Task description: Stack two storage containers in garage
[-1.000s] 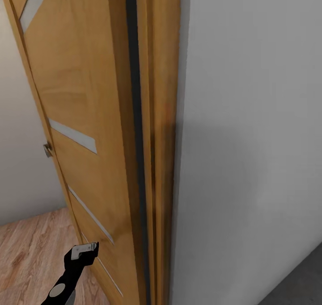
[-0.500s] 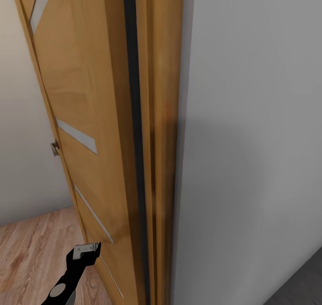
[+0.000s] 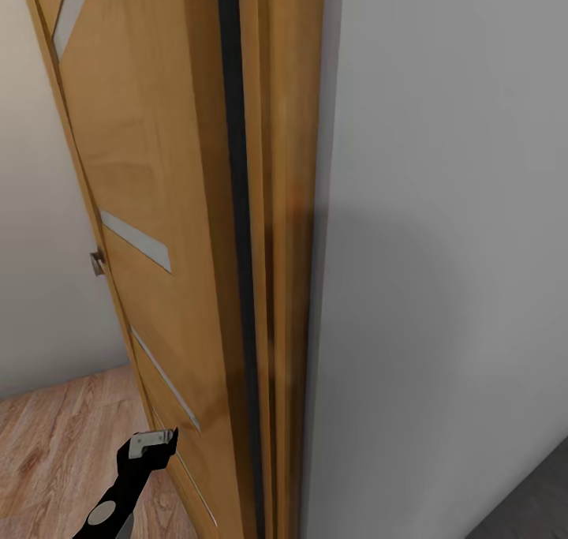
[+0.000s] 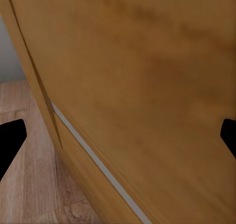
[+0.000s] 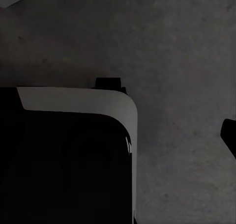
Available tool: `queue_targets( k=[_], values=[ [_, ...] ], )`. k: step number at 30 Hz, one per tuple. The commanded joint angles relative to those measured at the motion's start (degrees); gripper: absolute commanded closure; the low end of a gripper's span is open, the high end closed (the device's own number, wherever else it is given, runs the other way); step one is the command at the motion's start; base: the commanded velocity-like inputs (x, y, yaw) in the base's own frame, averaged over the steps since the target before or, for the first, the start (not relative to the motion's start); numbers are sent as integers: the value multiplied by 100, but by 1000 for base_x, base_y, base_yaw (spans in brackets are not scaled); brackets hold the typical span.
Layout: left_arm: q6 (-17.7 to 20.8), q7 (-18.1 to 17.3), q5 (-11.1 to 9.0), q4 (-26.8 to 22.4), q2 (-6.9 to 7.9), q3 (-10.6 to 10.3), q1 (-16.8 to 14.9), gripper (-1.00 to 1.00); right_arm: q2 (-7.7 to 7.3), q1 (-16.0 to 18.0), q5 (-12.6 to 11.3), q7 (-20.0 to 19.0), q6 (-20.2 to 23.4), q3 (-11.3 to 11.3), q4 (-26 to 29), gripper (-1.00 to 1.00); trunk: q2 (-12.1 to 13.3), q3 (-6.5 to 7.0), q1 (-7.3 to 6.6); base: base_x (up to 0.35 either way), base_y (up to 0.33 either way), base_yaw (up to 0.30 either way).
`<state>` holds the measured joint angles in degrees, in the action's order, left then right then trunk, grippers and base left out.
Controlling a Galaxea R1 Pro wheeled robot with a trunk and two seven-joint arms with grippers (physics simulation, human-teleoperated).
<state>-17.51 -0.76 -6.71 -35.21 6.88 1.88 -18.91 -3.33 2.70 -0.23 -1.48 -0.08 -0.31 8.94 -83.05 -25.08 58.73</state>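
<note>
Wooden door [image 3: 158, 176] just beside left pincer [image 3: 151, 442], fingers spread

There are no words, numbers or signs to read here. The wooden door [image 3: 150, 207] and the grey wall [image 3: 450, 247] are plain.

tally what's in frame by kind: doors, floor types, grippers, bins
Doors: 1, wooden door with metal handle
Floor types: 2, wood-plank floor, dark grey concrete floor
Grippers: 2, left gripper, right gripper
Bins: 0
Total: 5
</note>
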Motion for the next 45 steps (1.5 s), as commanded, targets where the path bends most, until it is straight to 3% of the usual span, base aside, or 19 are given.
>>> queue_targets(
  k=[1, 45],
  values=[
    [-16, -38, -41, -3, -2, -21, -7, -100, -1, 2, -2, -16, -1, -2, 2, -100, -3, -4, 0, 0, 0, 0],
    [-16, -47, -41, -3, -2, -21, -7, -100, -1, 2, -1, -16, -1, -2, 2, -100, -3, -4, 0, 19, 0, 0]
  ],
)
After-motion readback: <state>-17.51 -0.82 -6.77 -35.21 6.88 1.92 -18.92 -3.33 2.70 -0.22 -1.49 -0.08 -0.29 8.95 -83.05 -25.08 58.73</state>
